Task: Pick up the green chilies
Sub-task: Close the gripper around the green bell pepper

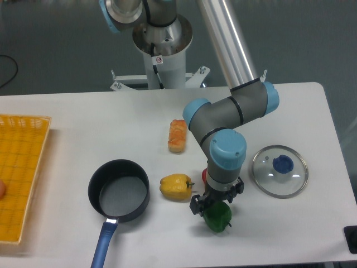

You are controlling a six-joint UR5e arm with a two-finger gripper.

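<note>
Far left: one yellow plastic lattice basket (pixel 22 173), cut by the frame edge; a small orange-pink object shows at its left rim, too little visible to name. Next right: one dark round saucepan (pixel 119 190) with a blue handle pointing toward the near table edge, pan empty inside. Above and right of it: one orange-and-cream bread-like roll (pixel 177 135), lying lengthwise. Peppers counted: three. One yellow bell pepper (pixel 175 187) just right of the pan, on its side, stem to the right. One red bell pepper (pixel 204 175), only a sliver seen, mostly hidden behind the arm's wrist. One glossy dark-green bell pepper (pixel 217 218), near the front edge of the white table (pixel 67 111), directly under the tool. One black two-finger gripper (pixel 216 206) set down over the green pepper's top; fingers spread wide open, not pinching. Far right: one round glass lid (pixel 279 171) with blue knob, lying flat, well apart from the peppers.
</note>
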